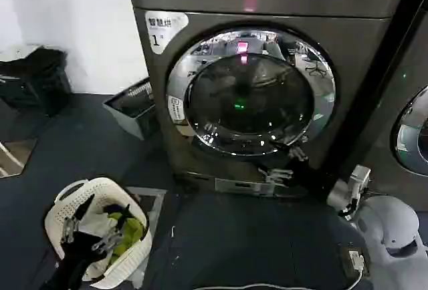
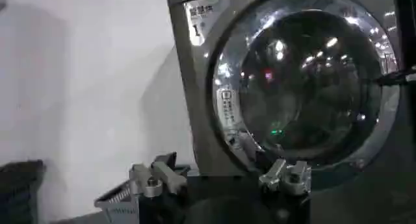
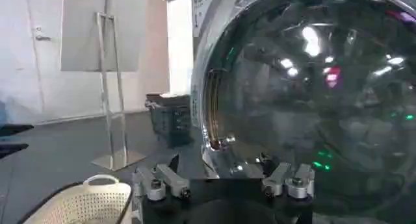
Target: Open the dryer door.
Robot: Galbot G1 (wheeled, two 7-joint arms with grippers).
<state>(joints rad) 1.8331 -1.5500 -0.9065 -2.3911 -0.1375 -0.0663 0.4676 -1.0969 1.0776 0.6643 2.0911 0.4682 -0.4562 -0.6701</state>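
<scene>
Evidently the job was at the approach stage: the dryer door [image 1: 251, 89] looked shut against the dryer [image 1: 354, 49], the machine with the white sticker [image 1: 164, 28] at its corner, and nothing had a hold on it yet. The right gripper [image 1: 286, 163] was the one at work, low against the door's chrome ring, its fingers [image 3: 159, 183] spread apart with nothing between them. From those fingers the tinted glass bulged just ahead and above, and the ring's edge ran close in front of them, though I could not tell whether either fingertip touched the metal. The left gripper [image 1: 87, 233] waited well back from the machine, hanging over a white laundry basket [image 1: 63, 203] with its fingers [image 2: 149, 180] apart too and the door far ahead of them. As I judged it, the next move called for the right fingers to find the door's rim or catch, close or hook on it, and then pull outward along the arc of the hinge. A slip on that polished chrome seemed the likeliest trouble, so a firm purchase ahead of any pull would matter
</scene>
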